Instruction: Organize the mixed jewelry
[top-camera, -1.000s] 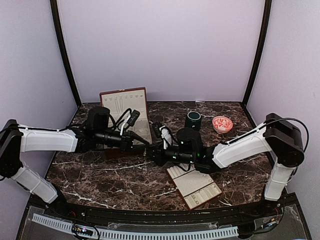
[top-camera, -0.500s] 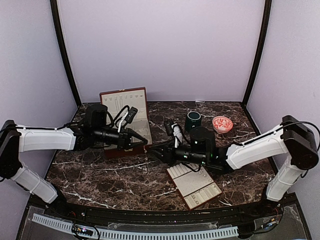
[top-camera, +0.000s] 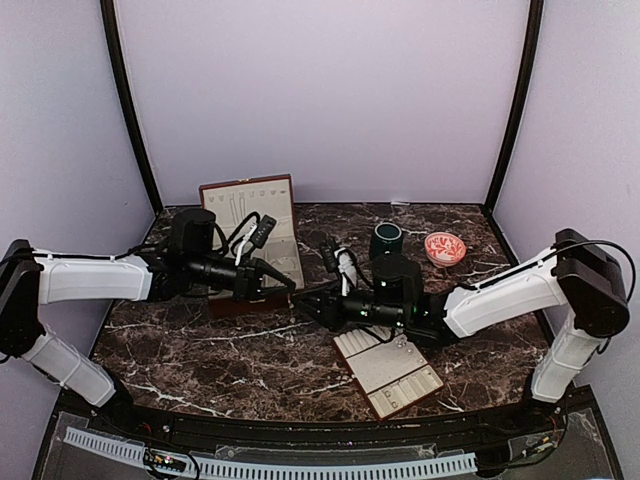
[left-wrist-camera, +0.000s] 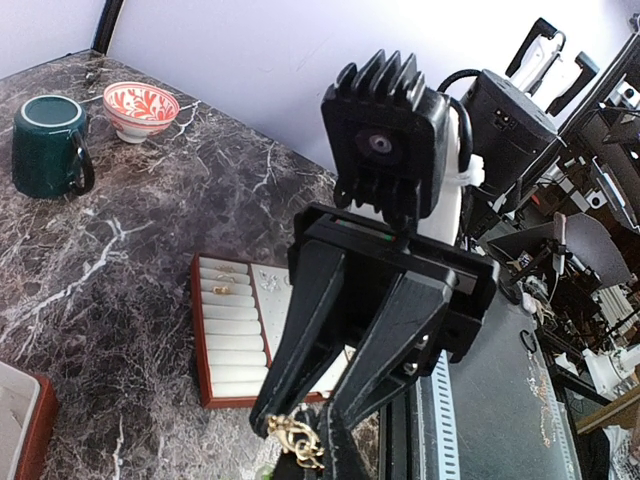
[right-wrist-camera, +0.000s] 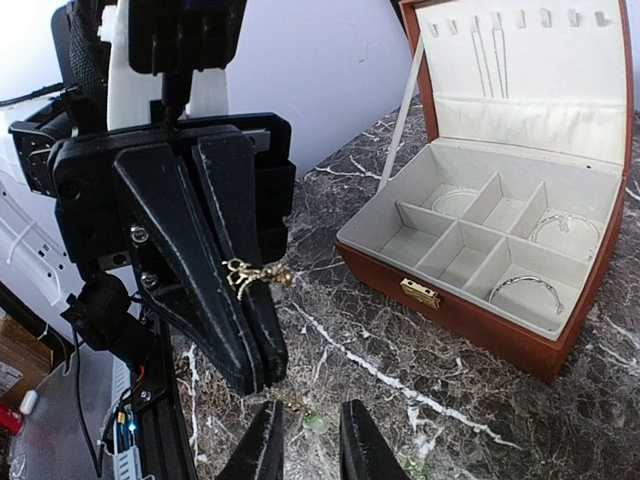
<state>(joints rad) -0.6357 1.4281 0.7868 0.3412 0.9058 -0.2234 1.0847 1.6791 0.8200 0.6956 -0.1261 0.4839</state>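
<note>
— Which way does the chain lie from your right tool?
— Just ahead. My right tool (right-wrist-camera: 312, 412) is narrowly parted and grips nothing that I can make out. Past its tips, the gold chain (right-wrist-camera: 252, 272) sticks out sideways from my left tool (right-wrist-camera: 252, 378), which is pressed shut on it and points back at me.
— And beyond?
— The wooden box (right-wrist-camera: 470, 312) stands open on the desk (right-wrist-camera: 390, 390), with bangles (right-wrist-camera: 525, 290) inside.

Gold chain (right-wrist-camera: 255, 272) hangs pinched; 3 silvery bangles (right-wrist-camera: 525, 290) boxed.
</note>
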